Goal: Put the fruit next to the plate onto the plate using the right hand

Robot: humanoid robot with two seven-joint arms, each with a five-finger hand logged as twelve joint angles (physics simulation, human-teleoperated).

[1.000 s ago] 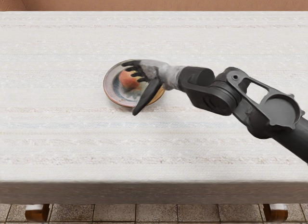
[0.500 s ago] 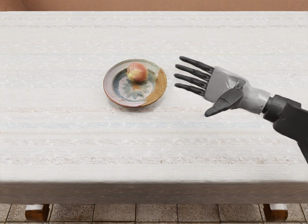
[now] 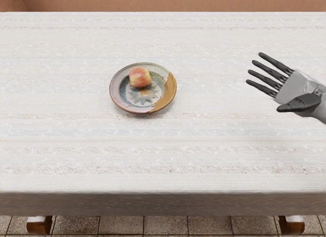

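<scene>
A reddish-yellow peach [image 3: 140, 77] rests on the round patterned plate [image 3: 165, 94], toward the plate's far side, left of the table's middle. My right hand [image 3: 277, 84] hovers over the table at the right edge of the head view, far to the right of the plate. Its black fingers [image 3: 267, 74] are spread straight and hold nothing. The left arm does not show.
The table [image 3: 163, 155] wears a pale striped cloth and spans the whole view. Its front edge runs across the lower part, with tiled floor and two wooden feet below it. A brown wall lies behind the far edge.
Earlier my right hand was around the peach on the plate. It let go, opened and drew back to the right edge. The peach shifted slightly left on the plate.
</scene>
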